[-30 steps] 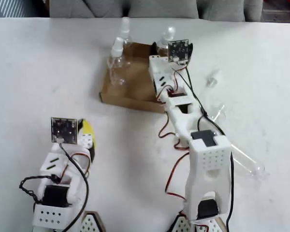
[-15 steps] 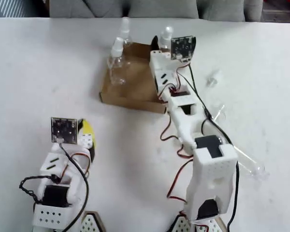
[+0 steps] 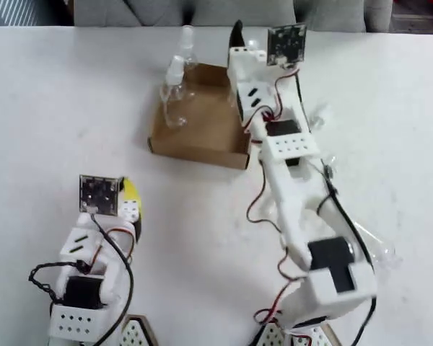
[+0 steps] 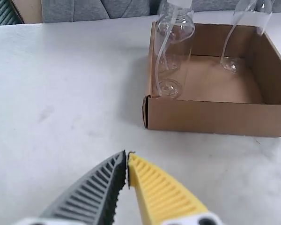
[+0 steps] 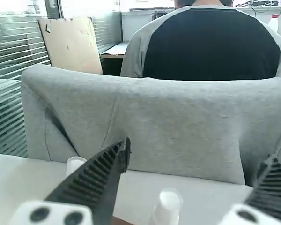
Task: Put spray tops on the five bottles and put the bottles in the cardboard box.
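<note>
1. Bottles stand upright in the cardboard box (image 3: pixel 202 137), long axes vertical and spray tops pointing up. The first bottle (image 3: pixel 175 94) is by the box's left wall and the second bottle (image 3: pixel 186 43) is at its far wall.
2. In the left wrist view both are clear, and a thin curved tube runs down inside each to its base.
3. A lying bottle (image 3: pixel 379 249) rests on the white table (image 3: pixel 72 94), outside the box and beside the right arm. Its long axis runs diagonally across the table. Which end is its neck cannot be told.
4. The right gripper (image 5: pixel 199 152) hangs over the box's far right corner with its jaws spread wide, holding nothing. A white spray top (image 5: pixel 168 204) stands upright below the gap, and a second white top (image 5: pixel 75 164) stands just beside one finger.
5. The left gripper (image 4: pixel 127 157) is near its base, well apart from the box. Its grey and yellow jaws are pressed together, empty, and aimed toward the box.
</note>
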`<action>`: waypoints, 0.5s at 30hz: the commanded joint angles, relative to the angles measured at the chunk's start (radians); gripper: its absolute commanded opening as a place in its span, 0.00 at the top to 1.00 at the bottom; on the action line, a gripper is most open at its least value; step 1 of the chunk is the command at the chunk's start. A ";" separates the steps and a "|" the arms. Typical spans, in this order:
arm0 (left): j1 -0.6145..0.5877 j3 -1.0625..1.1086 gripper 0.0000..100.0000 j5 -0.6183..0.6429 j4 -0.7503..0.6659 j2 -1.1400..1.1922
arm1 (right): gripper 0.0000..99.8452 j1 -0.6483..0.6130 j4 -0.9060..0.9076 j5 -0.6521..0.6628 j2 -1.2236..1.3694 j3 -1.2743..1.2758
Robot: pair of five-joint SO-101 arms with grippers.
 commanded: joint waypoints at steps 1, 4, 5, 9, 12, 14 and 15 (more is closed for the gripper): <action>-0.010 0.000 0.98 -0.011 -0.025 -0.004 | 0.81 0.038 0.156 -0.008 -0.168 -0.006; -0.010 0.000 0.98 -0.011 -0.025 -0.004 | 0.98 0.073 0.321 -0.008 -0.282 -0.006; -0.010 0.000 0.98 -0.011 -0.025 -0.004 | 0.99 0.087 0.386 -0.008 -0.321 -0.006; -0.010 0.000 0.98 -0.011 -0.025 -0.004 | 0.92 0.143 0.697 -0.002 -0.481 -0.006; -0.010 0.000 0.98 -0.011 -0.025 -0.004 | 0.92 0.188 0.929 0.000 -0.582 -0.006; -0.010 0.000 0.98 -0.011 -0.021 -0.004 | 0.94 0.222 1.069 0.000 -0.636 -0.006; -0.010 0.000 0.98 -0.011 -0.021 -0.004 | 0.94 0.243 1.135 0.000 -0.654 -0.006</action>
